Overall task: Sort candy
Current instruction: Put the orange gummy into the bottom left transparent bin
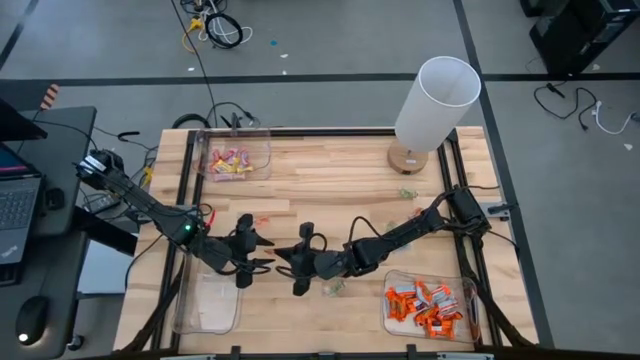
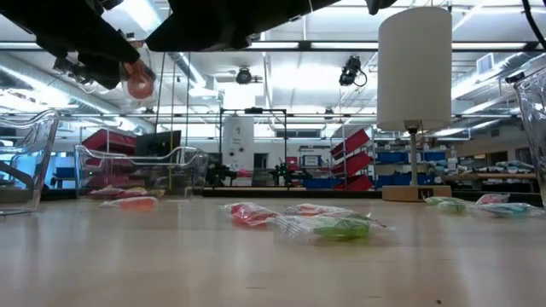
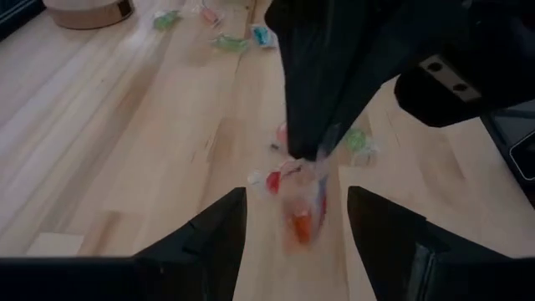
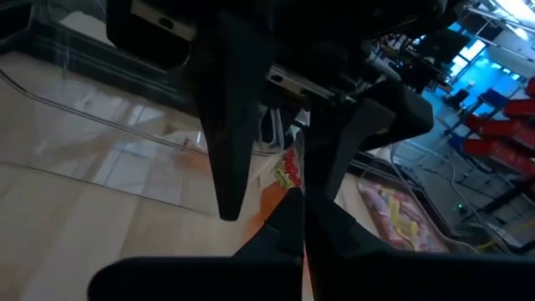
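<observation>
Progress: we count pink-and-yellow wrapped candies already in the clear plastic bin at the far left, and bright orange wrapped candies piled in the clear plastic bin at the near right.
Empty bin: the clear plastic bin at the near left looks bare to us.
Left over: pale candies with green and red wrappers lie loose on the wooden tabletop, more of them near the white cylindrical lamp on its wooden base. We judge the job a good part done, the pale lot not yet sorted.
Right arm: reaching in toward mid-table, the right gripper has its fingers clenched on an orange-and-clear wrapped candy, dangling above the tabletop.
Left arm: stretched across from its own side, the left gripper sits directly facing the other, fingers spread wide either side of the hanging sweet, not touching it as far as we can tell.
Our read: a hand-over in mid-air, the left side set to take it.
</observation>
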Robot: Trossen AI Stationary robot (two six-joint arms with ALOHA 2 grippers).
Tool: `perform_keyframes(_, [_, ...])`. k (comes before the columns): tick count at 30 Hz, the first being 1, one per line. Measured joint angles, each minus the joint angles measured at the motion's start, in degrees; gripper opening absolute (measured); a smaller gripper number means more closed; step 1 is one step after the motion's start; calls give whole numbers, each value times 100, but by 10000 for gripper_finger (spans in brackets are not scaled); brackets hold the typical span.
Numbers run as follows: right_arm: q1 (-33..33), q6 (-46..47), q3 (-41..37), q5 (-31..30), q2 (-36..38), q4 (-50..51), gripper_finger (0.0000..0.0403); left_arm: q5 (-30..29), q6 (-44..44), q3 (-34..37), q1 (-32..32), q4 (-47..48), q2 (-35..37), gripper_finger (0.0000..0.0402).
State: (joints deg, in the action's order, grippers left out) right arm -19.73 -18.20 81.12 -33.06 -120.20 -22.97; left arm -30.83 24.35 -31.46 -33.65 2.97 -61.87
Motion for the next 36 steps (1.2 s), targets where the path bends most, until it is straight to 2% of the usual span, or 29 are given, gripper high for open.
perform_keyframes(5, [0, 0, 0, 11, 0, -14, 0, 103, 5, 0, 0, 21, 0, 187])
perform_keyframes(14, [0, 70, 0, -2, 0, -5, 2, 195, -15, 0, 0, 36, 0, 77])
perform_keyframes(19, [-20, 118, 0, -17, 0, 8, 30, 195, -20, 0, 0, 38, 0, 34])
perform_keyframes(22, [-22, 196, 0, -108, 0, 18, 54, 203, -20, 0, 0, 36, 4, 30])
perform_keyframes(27, [-79, 130, 0, -673, 0, 47, 91, 264, -14, 0, 2, 40, 11, 38])
perform_keyframes(33, [-197, 109, 0, -1286, 132, 475, 119, 323, 162, -387, -9, 710, 132, 39])
perform_keyframes(36, [-232, 116, 0, -1488, 226, 720, 123, 558, 230, -638, -15, 1030, 208, 39])
